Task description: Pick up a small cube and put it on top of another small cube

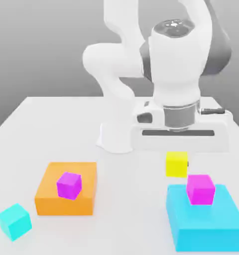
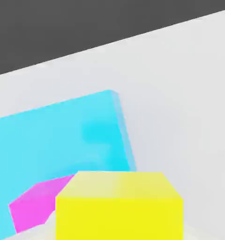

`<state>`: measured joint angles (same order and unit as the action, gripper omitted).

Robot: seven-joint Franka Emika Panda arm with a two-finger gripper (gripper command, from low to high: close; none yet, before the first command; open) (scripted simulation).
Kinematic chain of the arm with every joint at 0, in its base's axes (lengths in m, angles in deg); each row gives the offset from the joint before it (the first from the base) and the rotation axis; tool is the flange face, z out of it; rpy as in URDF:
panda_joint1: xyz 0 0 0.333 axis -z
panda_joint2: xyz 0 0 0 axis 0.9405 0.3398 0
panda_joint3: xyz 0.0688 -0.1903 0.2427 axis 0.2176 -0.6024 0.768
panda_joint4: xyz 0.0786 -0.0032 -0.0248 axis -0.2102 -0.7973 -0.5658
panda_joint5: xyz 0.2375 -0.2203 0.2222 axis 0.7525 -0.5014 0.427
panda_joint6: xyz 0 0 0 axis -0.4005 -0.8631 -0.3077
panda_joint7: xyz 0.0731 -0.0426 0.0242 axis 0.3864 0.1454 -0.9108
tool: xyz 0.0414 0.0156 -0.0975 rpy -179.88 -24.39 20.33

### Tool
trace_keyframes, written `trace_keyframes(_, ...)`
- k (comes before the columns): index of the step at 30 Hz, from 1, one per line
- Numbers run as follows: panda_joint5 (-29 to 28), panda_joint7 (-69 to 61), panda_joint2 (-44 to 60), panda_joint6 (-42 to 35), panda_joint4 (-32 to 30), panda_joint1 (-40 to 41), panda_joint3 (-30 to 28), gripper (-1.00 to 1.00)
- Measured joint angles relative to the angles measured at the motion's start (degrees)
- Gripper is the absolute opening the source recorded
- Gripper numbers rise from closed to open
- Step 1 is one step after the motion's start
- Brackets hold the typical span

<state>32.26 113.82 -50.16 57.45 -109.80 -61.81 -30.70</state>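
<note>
**Yellow cube in my grip, magenta target just off to the side and lower**

Going across the exterior view from its left: a small cyan cube sits alone on the table near the front edge. Next comes the flat orange block with a violet-purple cube resting on top of it; neither is my concern. Then, toward the exterior view's right, comes my own business.

My gripper hangs below the wrist, closed on the small yellow cube, which is lifted clear of the table. In the hand view that yellow cube sits right up against the camera, square between my fingers.

The pinkish-magenta cube I am aiming for stands on the large cyan block, close to that block's rear edge. In the exterior view it lies just to the right of my held cube and lower in the picture, the two near each other but apart. The hand view agrees: the magenta cube peeks out beside the yellow one, not beneath it, with the cyan block spread out behind.

So I judge I am not yet over the target. The coming move turns on that sideways offset: I need to slide toward the exterior view's right until yellow sits directly over magenta, keeping enough height to clear its top face, and only then lower and release.
</note>
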Motion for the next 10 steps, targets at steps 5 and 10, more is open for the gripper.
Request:
trace_keyframes(5,-8.48,7.6,5.14,6.41,-1.1,-0.33,4.22,-1.0)
trace_keyframes(10,-11.76,10.05,8.71,10.21,-1.86,-0.07,4.29,1.0)
